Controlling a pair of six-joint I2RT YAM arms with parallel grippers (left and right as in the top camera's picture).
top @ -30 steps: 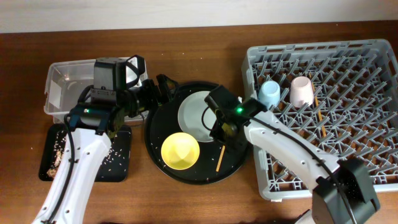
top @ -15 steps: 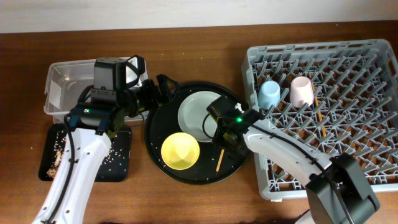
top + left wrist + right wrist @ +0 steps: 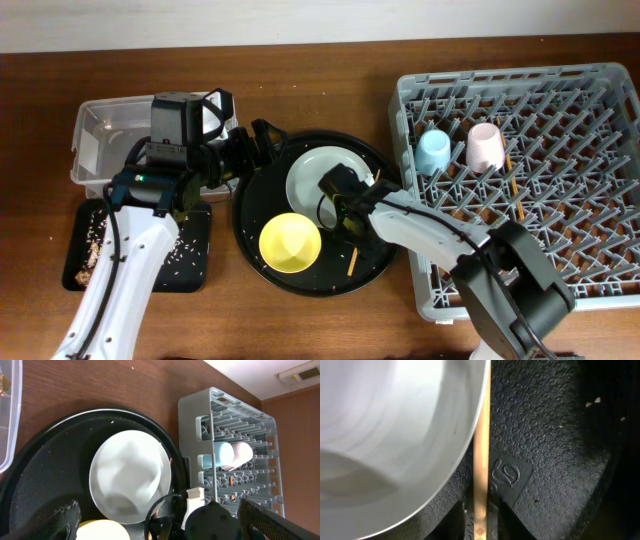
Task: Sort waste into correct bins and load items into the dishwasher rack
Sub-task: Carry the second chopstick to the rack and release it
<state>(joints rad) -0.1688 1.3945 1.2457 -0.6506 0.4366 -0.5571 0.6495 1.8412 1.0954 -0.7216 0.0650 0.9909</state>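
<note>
The grey rack (image 3: 520,72) fills the right side of the wooden table (image 3: 300,70). A blue cup (image 3: 432,152) and a pink cup (image 3: 485,146) sit side by side among the pegs near its back left corner. A thin wooden stick (image 3: 516,193) lies in the lattice just right of them.

The round tray (image 3: 255,205) sits at centre, just left of the rack. On the far left, the clear tub (image 3: 110,125) stands behind the flat tray (image 3: 200,235), which holds brown scraps (image 3: 92,245) and scattered rice.

The plate (image 3: 312,180) rests on the back half of the round tray. The yellow bowl (image 3: 290,242) sits in front of it, towards the left.

A chopstick (image 3: 352,258) lies on the round tray by the plate's right rim, its near end pointing at the tray's front edge.

The right claw (image 3: 338,203) is low over the plate's front right edge. In the wrist view its jaws are drawn in narrow, one finger (image 3: 457,520) on each side of the chopstick (image 3: 481,450), closing on it but not yet touching it where it runs along the plate's rim.

The left claw (image 3: 262,143) hangs at the round tray's back left edge, jaws spread wide and holding nothing.
</note>
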